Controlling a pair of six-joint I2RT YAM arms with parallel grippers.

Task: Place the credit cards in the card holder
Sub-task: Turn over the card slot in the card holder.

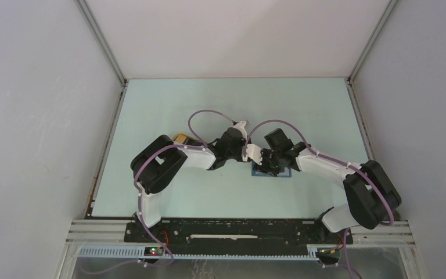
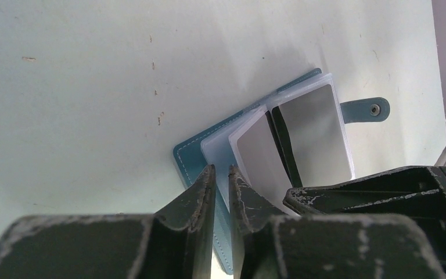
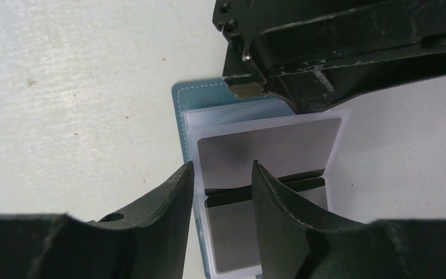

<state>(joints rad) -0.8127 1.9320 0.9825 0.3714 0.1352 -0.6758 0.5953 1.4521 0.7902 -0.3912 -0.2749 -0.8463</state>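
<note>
At card holder (image 2: 187, 156) edge, left gripper (image 2: 220, 171) jaws nearly together, pinch not confirmed; right gripper (image 3: 222, 167) jaws spread over its sleeves (image 2: 218, 148). Sleeved credit cards (image 3: 267, 152) could be dragged out if snagged.

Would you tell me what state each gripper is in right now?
Left gripper: jaws nearly together over the card holder; a grip cannot be told.
Right gripper: open over the credit cards, nothing visibly held.

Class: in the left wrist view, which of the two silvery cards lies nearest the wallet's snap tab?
The right-hand card, lying beside the snap tab; the left-hand card sits farther from it, by the left gripper.
</note>
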